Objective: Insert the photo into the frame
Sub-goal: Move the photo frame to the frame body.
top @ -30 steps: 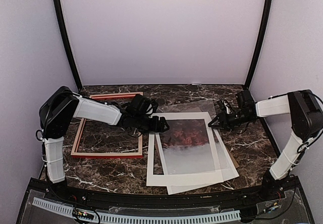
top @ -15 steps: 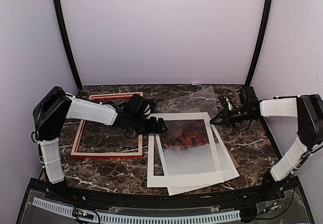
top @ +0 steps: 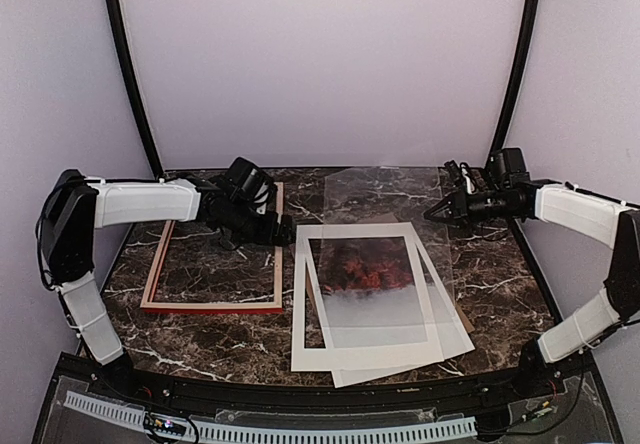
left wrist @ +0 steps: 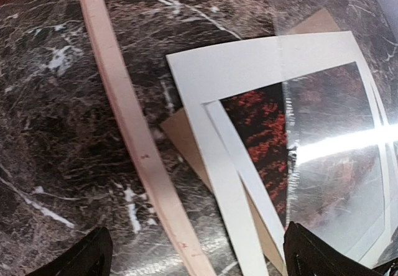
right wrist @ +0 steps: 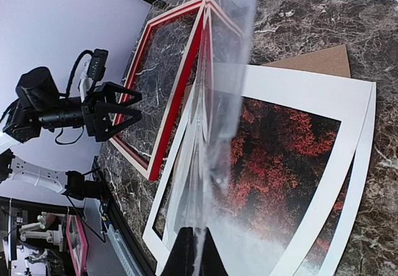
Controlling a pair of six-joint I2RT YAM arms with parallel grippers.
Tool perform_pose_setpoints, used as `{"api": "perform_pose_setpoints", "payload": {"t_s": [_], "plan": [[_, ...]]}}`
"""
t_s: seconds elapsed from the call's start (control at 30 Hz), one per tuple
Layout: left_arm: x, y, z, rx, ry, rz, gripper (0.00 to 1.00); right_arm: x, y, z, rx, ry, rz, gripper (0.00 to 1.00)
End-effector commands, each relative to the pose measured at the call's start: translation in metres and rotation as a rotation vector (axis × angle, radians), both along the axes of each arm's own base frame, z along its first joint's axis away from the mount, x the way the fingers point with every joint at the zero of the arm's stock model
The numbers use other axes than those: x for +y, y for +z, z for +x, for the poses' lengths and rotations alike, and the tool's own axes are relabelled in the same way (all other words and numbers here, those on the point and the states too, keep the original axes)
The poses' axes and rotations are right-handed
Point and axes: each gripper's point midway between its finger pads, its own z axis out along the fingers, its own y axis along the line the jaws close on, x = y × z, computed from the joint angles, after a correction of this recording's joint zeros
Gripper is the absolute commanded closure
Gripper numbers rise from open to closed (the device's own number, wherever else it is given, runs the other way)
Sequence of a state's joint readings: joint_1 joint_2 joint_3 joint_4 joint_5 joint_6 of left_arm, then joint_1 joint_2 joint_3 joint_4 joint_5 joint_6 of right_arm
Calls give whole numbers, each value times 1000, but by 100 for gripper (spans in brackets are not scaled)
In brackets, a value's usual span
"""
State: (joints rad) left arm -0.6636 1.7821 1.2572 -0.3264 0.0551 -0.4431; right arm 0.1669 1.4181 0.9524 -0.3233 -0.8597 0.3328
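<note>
Currently I see the photo [top: 365,279] lying flat on the marble table [top: 200,349], right of centre. It sits inside the window of a cream mat [top: 300,339], with a second mat fanned out beneath and a corner of brown backing board [right wrist: 317,61] poking out beyond. Its long axis runs from the near edge toward the back wall, twisted a little, with the red foliage at the far end and the grey mist at the end nearest the arm bases. The frame [top: 210,306] lies flat to the left of that stack, its long axis also running near to far, and its right rail is just beside the mats' left edge; I cannot tell whether they touch. My right gripper [top: 432,213] is pinched onto the far right edge of the clear pane [top: 385,199], which hangs tilted over the photo. My left gripper [right wrist: 134,107] is spread wide and holds nothing, hovering above the frame's right rail toward its far end, with its fingers pointing at the mats.
</note>
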Motion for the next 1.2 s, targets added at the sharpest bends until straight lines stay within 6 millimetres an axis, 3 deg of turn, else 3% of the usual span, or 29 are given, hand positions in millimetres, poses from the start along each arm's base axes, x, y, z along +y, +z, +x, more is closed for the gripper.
{"api": "perform_pose_setpoints", "payload": {"t_s": [0.0, 0.33, 0.73, 0.93, 1.17], "plan": [[17, -15, -1, 54, -21, 38, 1, 0, 38, 3, -76, -6, 39, 100], [7, -56, -3, 151, -50, 48, 16, -5, 49, 3, -95, -22, 41, 100], [-15, -73, -46, 213, -36, -9, 36, -13, 47, 4, -97, -37, 37, 100], [-36, -78, -63, 236, -42, -64, 40, -19, 54, 5, -112, -58, 35, 100], [-65, -82, -68, 252, -98, -82, 43, -27, 53, 8, -105, -88, 35, 100]]}}
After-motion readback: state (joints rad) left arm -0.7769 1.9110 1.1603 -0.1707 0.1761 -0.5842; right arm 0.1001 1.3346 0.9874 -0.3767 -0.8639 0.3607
